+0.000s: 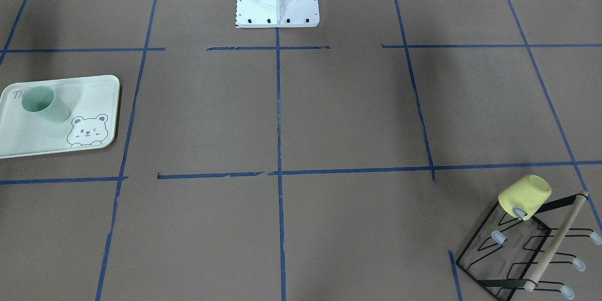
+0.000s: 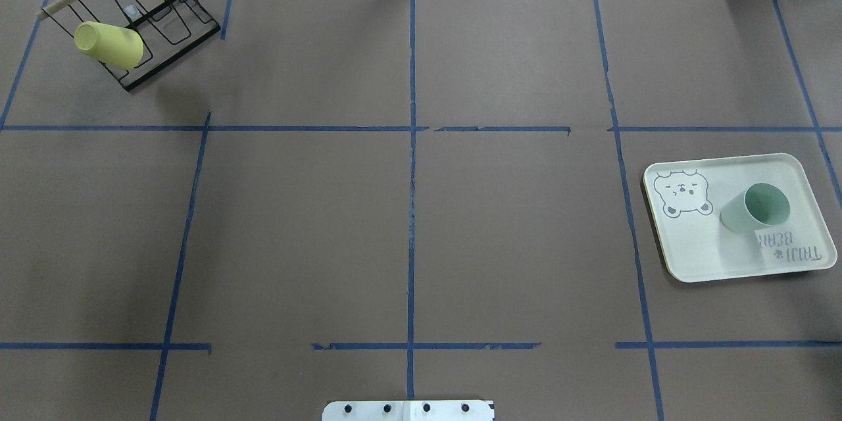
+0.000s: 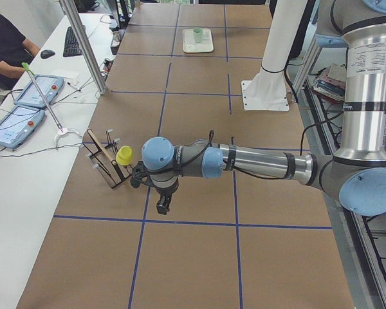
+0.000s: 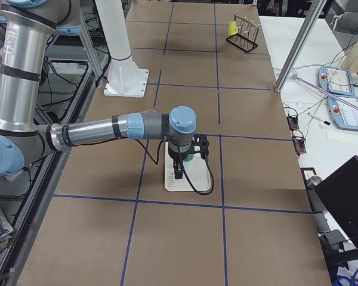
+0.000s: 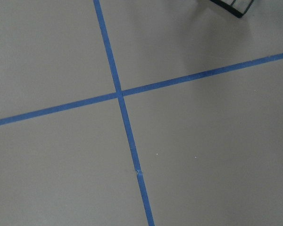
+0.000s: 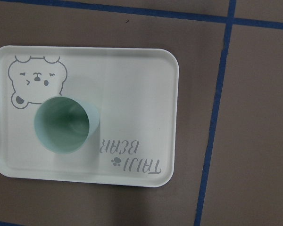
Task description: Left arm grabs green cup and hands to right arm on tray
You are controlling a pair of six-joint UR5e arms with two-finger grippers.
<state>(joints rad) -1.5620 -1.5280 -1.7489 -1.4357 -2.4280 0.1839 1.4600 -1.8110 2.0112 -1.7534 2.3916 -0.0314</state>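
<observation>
The green cup (image 6: pixel 66 123) stands upright, mouth up, on the tray (image 6: pixel 141 84), right under the right gripper (image 4: pixel 178 171). In the right wrist view it sits left of centre, between the bear drawing and the "TAIJI BEAR" lettering, and its rim overlaps the bear's lower edge. No finger shows in that view.

From the right end of the table, the right arm (image 4: pixel 107 131) reaches out level over the table and its gripper points straight down above the tray. A bit of the cup shows just beside the gripper, on the side away from the robot. They do not touch. This gripper shows only in that side view, so whether its jaws are wide or narrow cannot be told.

The left arm (image 3: pixel 244 164) also stretches out level. The left gripper (image 3: pixel 162 206) hangs pointing down over bare table (image 2: pixel 513 243), holding nothing that can be seen. Its jaw state cannot be told either. The green cup is well apart from it, at the far end of the table.

The rack (image 1: pixel 558 240) stands near the left gripper, on the side away from the robot, with the yellow cup (image 1: pixel 524 196) tipped on 1 of its prongs. The left wrist view shows a tape cross (image 5: pixel 120 94) below the gripper and 1 corner of the rack at the top edge.

Neither of the 2 arms appears in the overhead or front views.
</observation>
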